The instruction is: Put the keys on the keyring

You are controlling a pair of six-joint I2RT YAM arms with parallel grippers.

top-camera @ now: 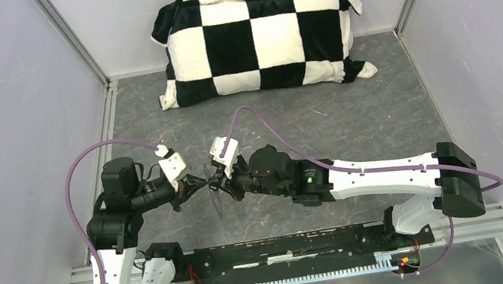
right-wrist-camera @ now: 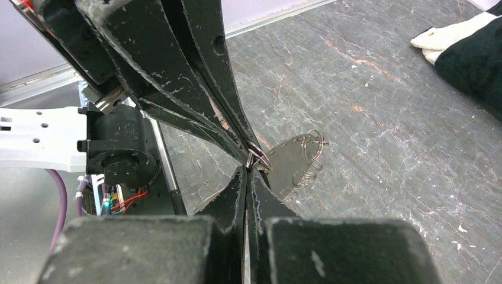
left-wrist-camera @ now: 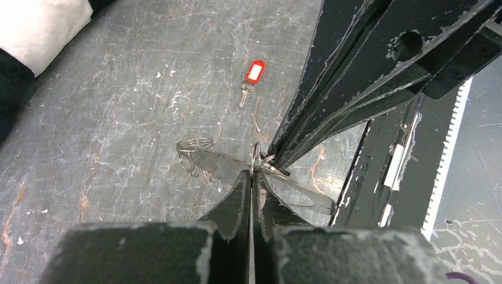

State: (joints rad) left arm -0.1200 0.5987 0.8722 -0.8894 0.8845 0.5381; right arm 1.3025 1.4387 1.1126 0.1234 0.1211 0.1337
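at the middle of the table point(top-camera: 351, 118), the left gripper point(left-wrist-camera: 251, 177) and right gripper point(right-wrist-camera: 245, 176) meet tip to tip, both clamped on the keyring point(left-wrist-camera: 256, 155). the red key point(left-wrist-camera: 251, 76) lies loose toward 12 o'clock in the left wrist view. 0 keys look threaded, and the black key is unseen.

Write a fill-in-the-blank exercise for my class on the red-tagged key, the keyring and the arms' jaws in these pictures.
1. The small key with the red plastic tag lies loose on the grey ___, held by neither arm.
2. The jaws of ___ arms are shut on the thin grey metal wire keyring.
3. The soft checkered pillow at the far end is black and ___.

Missing words: table; both; white.
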